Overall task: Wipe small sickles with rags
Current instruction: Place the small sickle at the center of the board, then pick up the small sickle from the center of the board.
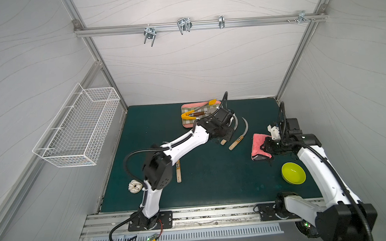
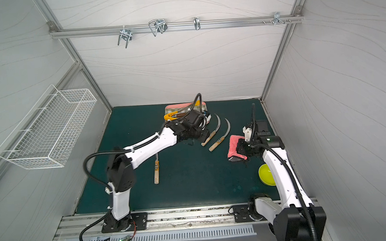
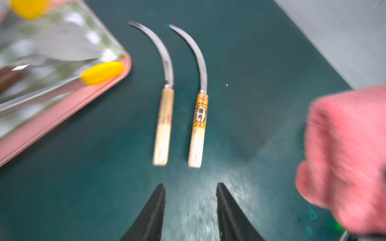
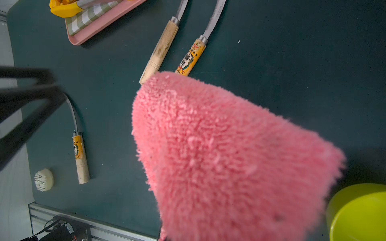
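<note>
Two small sickles lie side by side on the green mat: a plain-handled one and an orange-labelled one. My left gripper is open and empty just short of their handle ends. In a top view it covers part of the plain sickle, next to the labelled one. A third sickle lies near the left arm's elbow, its blade hidden. My right gripper is shut on the pink fuzzy rag, to the right of the pair. The rag hides its jaws.
A pink-rimmed checked tray with yellow-tipped tongs sits at the back, just behind my left gripper. A lime-green bowl stands by the right arm. A white doughnut-shaped object lies front left. A wire basket hangs on the left wall.
</note>
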